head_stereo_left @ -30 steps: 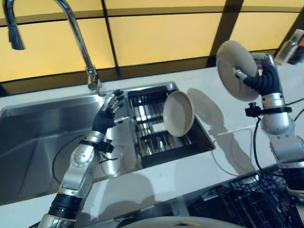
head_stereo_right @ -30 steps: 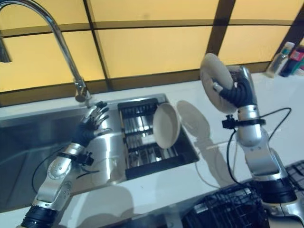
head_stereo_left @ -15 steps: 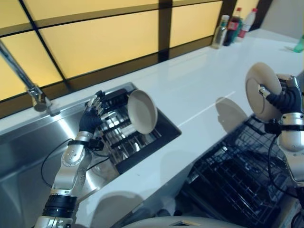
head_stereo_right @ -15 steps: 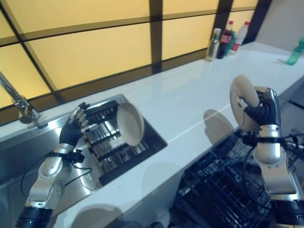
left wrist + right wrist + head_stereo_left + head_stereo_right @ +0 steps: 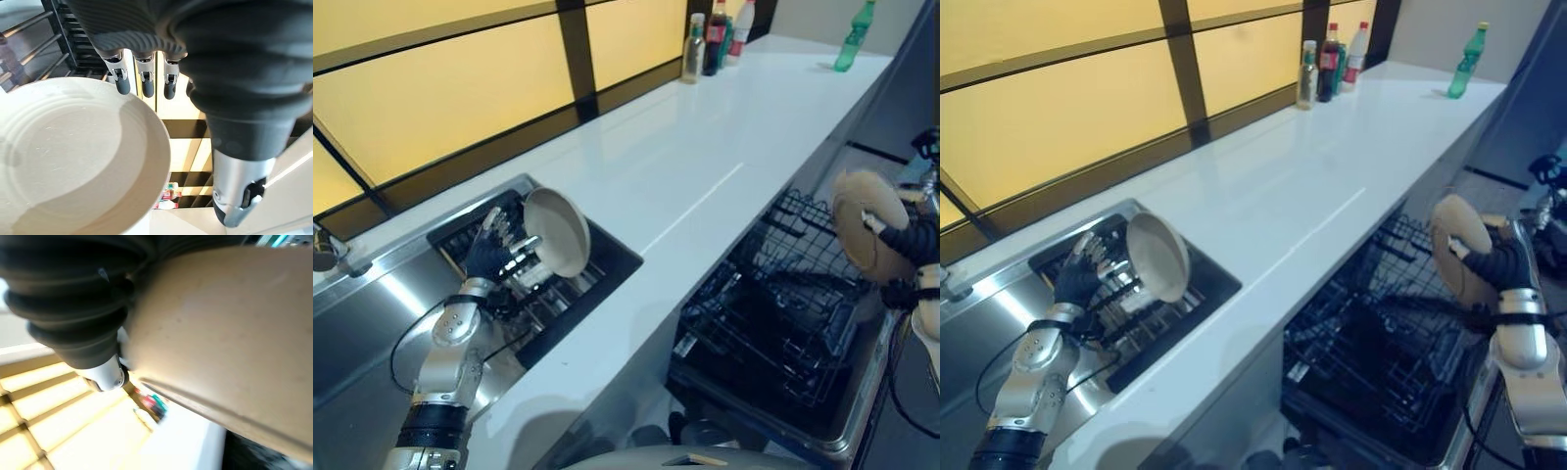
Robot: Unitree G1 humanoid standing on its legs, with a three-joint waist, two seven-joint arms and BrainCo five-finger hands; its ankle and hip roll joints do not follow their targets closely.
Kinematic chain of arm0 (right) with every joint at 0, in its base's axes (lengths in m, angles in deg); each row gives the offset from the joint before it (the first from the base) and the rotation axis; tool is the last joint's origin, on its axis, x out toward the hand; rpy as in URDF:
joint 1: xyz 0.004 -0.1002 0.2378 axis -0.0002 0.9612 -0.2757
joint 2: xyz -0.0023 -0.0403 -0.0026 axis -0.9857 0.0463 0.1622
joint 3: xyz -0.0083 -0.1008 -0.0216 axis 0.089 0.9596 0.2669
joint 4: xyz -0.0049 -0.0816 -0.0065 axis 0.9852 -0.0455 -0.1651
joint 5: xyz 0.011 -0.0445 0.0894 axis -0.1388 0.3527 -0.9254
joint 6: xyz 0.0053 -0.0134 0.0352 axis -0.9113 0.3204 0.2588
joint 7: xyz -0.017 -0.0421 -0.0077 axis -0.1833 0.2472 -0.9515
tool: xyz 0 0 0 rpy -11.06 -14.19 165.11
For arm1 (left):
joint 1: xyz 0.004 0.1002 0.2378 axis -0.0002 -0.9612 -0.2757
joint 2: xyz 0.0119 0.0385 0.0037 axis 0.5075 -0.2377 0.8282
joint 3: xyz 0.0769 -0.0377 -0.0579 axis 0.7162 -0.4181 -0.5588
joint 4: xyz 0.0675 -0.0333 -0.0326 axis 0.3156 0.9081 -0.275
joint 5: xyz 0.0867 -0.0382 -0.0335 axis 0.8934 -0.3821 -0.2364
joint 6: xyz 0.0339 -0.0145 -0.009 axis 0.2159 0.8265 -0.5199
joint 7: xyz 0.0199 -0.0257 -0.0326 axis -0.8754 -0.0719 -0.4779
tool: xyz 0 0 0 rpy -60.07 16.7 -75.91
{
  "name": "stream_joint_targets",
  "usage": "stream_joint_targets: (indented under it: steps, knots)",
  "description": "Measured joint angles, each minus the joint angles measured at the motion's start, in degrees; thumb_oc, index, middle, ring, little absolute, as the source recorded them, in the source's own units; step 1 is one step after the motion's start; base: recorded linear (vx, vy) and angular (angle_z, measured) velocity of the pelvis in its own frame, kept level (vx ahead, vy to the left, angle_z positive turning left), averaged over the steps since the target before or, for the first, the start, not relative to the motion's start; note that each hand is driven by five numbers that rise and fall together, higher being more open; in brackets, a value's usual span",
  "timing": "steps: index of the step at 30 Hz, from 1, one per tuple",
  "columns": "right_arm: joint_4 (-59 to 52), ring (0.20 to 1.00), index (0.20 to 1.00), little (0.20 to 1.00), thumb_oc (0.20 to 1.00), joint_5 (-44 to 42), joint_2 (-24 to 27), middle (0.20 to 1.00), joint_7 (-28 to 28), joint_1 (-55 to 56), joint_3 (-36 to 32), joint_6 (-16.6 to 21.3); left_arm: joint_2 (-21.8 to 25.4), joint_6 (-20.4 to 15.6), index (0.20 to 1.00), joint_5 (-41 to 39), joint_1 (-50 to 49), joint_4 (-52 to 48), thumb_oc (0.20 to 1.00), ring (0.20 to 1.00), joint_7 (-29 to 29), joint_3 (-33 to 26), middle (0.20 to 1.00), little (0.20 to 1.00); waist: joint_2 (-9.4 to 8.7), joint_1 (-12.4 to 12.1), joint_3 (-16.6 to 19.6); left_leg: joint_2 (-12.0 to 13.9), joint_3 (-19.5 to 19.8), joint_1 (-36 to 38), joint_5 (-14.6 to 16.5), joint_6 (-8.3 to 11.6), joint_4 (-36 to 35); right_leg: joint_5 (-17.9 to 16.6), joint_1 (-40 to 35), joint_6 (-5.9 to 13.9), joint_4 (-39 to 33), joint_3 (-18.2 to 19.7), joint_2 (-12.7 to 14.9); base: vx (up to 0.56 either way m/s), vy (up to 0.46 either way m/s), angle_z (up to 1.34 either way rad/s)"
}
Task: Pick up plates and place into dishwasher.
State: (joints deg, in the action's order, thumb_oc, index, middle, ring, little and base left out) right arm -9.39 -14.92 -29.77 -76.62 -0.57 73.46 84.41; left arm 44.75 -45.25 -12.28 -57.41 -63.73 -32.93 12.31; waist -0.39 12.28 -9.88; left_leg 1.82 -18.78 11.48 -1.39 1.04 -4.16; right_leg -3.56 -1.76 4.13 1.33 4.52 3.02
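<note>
plate held on edge over the dishwasher rack

two plates are in sight. one plate (image 5: 1456,257) is gripped by the right hand (image 5: 1503,266), thumb across its face and fingers curled behind it. it stands on edge, its long axis upright, its face turned toward the bench, above the far side of the open dishwasher rack (image 5: 1386,338). the second plate (image 5: 1157,257) leans upright on edge in the drain rack (image 5: 563,269) set in the sink (image 5: 372,313), its hollow face turned toward the left hand (image 5: 494,257). that hand is just beside this plate, fingers straight and spread, holding nothing. the white bench (image 5: 705,166) runs between sink and dishwasher. at its far end stand four bottles (image 5: 1330,59) close together, and one green bottle (image 5: 1465,61) apart.
</note>
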Motion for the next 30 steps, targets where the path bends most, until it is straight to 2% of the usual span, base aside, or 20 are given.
stream_joint_targets:
  steps: [4,10,12,15,17,19,21,22,23,24,25,26,28,30]
  knots:
    - [3.1,0.2,0.2,0.2,0.2,0.2,-0.1,0.2,-2.8,1.4,0.0,-0.1,0.3,1.4,1.0,0.0,0.0,0.0,1.0,1.0,0.1,-0.5,1.0,1.0,-0.37,0.8,-2.3,0.1,0.1,0.0,0.8,-0.04,2.0,0.5,-0.1,-0.63,1.6,-0.2,0.1,0.12,-0.099,0.01]
    - [6.7,0.2,0.2,0.2,0.2,0.5,-0.1,0.2,-5.9,1.4,1.4,0.0,1.3,3.9,1.0,0.0,-0.2,0.0,1.0,1.0,1.2,-1.2,1.0,1.0,-1.82,0.5,-5.5,1.3,0.6,-1.4,3.8,0.15,9.0,2.2,-0.1,-1.17,5.8,-0.6,0.0,0.11,-0.14,0.01]
    - [7.8,0.2,0.2,0.2,0.2,0.5,-0.2,0.2,-6.4,1.5,2.3,-0.2,1.8,4.2,1.0,0.0,-0.1,0.0,1.0,1.0,1.9,-1.2,1.0,1.0,-2.55,-0.5,-6.3,2.2,1.0,-3.0,5.3,0.09,12.7,2.4,0.2,-1.07,7.0,-1.0,-0.2,0.01,-0.165,0.08]
    - [7.9,0.2,0.2,0.2,0.2,0.5,-0.4,0.2,-6.6,1.4,6.2,-0.3,5.2,4.7,1.0,0.0,0.2,-0.1,1.0,1.0,2.6,-1.1,1.0,1.0,-3.86,-1.2,-7.6,3.3,3.1,-8.0,7.6,-0.04,20.3,2.5,2.5,-1.07,8.8,-2.2,-0.6,-0.03,-0.139,0.13]
    - [7.9,0.2,0.2,0.2,0.2,0.5,-1.0,0.2,-6.5,1.1,9.1,-0.3,7.1,5.1,1.0,0.0,0.3,0.0,1.0,1.0,2.9,-1.1,1.0,1.0,-4.2,-2.6,-8.2,4.4,4.7,-11.6,8.7,-0.24,24.2,2.1,4.0,-0.52,9.3,-3.2,-1.0,0.03,-0.105,0.01]
    - [8.0,0.2,0.2,0.2,0.2,0.5,-1.2,0.2,-6.5,1.1,11.8,-0.4,8.2,5.7,1.0,0.0,0.3,0.1,1.0,1.0,3.3,-1.0,1.0,1.0,-4.07,-4.0,-8.6,4.6,5.5,-12.5,9.0,-0.44,25.3,1.8,3.8,0.16,9.1,-3.7,-0.9,0.07,-0.102,-0.01]
    - [8.1,0.2,0.2,0.2,0.2,0.4,-1.6,0.2,-6.5,1.1,13.2,-0.5,8.3,5.7,1.0,0.0,0.4,0.3,1.0,1.0,3.6,-1.0,1.0,1.0,-3.51,-5.7,-8.8,4.6,6.0,-13.1,9.0,-0.47,24.9,2.9,4.0,2.62,10.5,-4.3,-0.9,0.11,-0.117,0.14]
    - [8.2,0.2,0.2,0.2,0.2,0.3,-2.3,0.2,-6.6,1.1,13.5,-0.7,9.3,6.0,1.0,0.0,0.4,0.2,1.0,1.0,4.0,-0.9,1.0,1.0,-4.41,-6.5,-8.9,4.1,6.1,-13.3,9.0,-0.42,24.2,3.9,4.0,1.41,12.0,-4.3,-0.3,0.13,-0.112,0.28]
    - [8.3,0.2,0.2,0.2,0.2,0.3,-3.4,0.2,-6.5,0.8,13.4,-1.1,10.1,6.1,1.0,0.1,0.5,0.1,1.0,1.0,4.3,-1.0,1.0,1.0,-6.07,-6.1,-9.1,2.3,6.0,-14.0,10.5,-1.34,31.0,3.6,4.6,0.26,11.4,-5.4,1.5,0.14,-0.111,0.17]
    - [8.4,0.2,0.2,0.2,0.2,0.2,-3.6,0.2,-6.6,0.9,13.7,-1.6,9.7,6.1,1.0,0.2,-0.2,0.1,1.0,1.0,4.6,-1.0,1.0,1.0,-5.9,-6.6,-9.1,2.2,5.1,-14.1,14.5,-2.77,39.7,3.3,4.2,0.74,10.8,-6.3,1.2,0.13,-0.095,0.04]
    - [7.8,0.2,0.2,0.2,0.2,0.2,-2.9,0.2,-6.6,0.8,14.7,-1.7,9.3,6.4,1.0,0.4,-1.2,-0.2,1.0,1.0,5.3,-1.1,1.0,1.0,-4.07,-7.2,-8.1,2.6,4.6,-11.4,17.4,-4.07,39.7,3.2,3.7,1.11,10.1,-6.7,0.2,0.03,-0.131,0.05]
    - [7.2,0.2,0.2,0.2,0.2,0.2,-2.0,0.2,-6.7,1.2,15.6,-1.8,10.3,6.5,1.0,0.5,-1.3,-1.0,1.0,1.0,6.1,-1.1,1.0,1.0,-1.71,-6.6,-7.3,3.3,5.1,-8.6,22.4,-3.59,34.2,2.7,4.4,1.33,11.1,-7.4,-1.5,0.02,-0.117,0.16]
    - [7.5,0.2,0.2,0.2,0.2,-0.2,-3.7,0.2,-7.1,1.7,17.9,-2.7,12.1,6.2,1.0,0.5,-0.7,-1.1,1.0,1.0,6.8,-2.1,1.0,1.0,-3.97,-7.0,-7.6,1.6,4.5,-6.3,20.3,-4.07,32.0,2.1,3.9,2.06,11.4,-6.4,0.1,0.05,-0.086,0.19]
    - [8.2,0.2,0.2,0.2,0.2,-0.8,-5.3,0.2,-7.2,2.2,18.8,-2.7,12.4,6.2,1.0,0.5,-1.2,-1.1,1.0,1.0,7.5,-2.1,1.0,1.0,-4.1,-7.7,-7.4,1.5,4.6,-6.2,20.2,-4.29,31.9,1.5,2.7,2.42,10.2,-6.4,0.2,0.08,-0.05,0.05]
